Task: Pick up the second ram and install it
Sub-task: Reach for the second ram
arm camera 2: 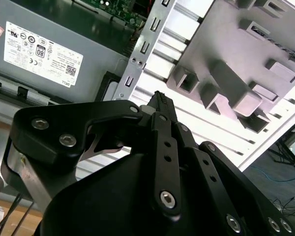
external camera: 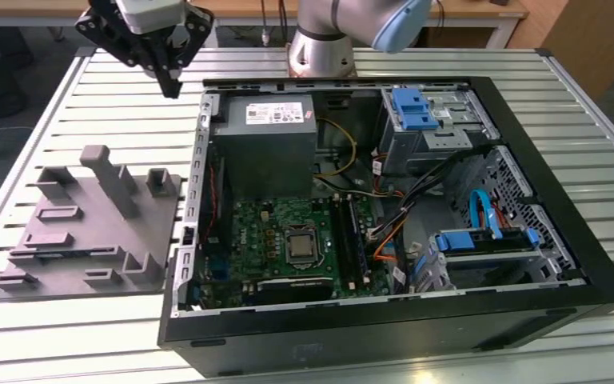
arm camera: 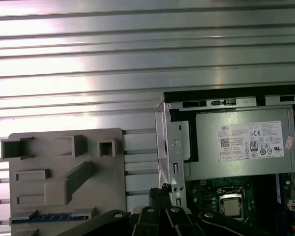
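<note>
Black claw (external camera: 169, 84) above the slatted metal table (external camera: 73, 336), beside the open black computer case (external camera: 392, 328).
I see its fingers pinched together, gripping nothing. The second ram (arm camera: 54, 215), a thin dark stick, lies slotted in the grey plastic tray (arm camera: 113, 187); the case holds a green motherboard (external camera: 275, 232) and grey power supply (external camera: 265, 152).

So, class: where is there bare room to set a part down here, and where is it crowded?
Bare slatted metal table shows under the black gripper, beside the grey plastic tray, and on the exterior view's right of the open black computer case. Inside that case is crowded.
</note>
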{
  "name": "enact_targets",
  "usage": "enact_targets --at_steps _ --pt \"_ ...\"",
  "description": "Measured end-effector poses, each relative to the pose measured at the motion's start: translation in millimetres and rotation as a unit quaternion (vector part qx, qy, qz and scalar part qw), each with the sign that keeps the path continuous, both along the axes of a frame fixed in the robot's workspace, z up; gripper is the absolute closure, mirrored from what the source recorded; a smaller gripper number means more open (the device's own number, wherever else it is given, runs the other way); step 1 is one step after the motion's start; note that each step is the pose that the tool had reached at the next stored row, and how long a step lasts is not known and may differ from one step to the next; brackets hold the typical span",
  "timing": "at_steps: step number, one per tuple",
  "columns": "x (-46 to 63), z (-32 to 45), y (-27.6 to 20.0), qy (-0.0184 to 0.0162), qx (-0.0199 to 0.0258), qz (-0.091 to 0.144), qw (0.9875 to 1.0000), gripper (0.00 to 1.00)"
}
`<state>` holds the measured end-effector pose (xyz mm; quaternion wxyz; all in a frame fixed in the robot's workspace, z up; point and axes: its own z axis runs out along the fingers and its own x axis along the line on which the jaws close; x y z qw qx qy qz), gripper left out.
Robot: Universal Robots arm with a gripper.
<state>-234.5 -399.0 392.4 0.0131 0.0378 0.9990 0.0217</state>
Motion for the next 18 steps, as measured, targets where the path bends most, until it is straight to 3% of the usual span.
enact_targets --at_steps 8,18 --pt "-18.4 -0.7 0.0 -0.0001 0.0001 0.0 1.0 0.9" --pt "-51.8 -3.6 0.0 0.0 0.0 0.0 1.0 0.9"
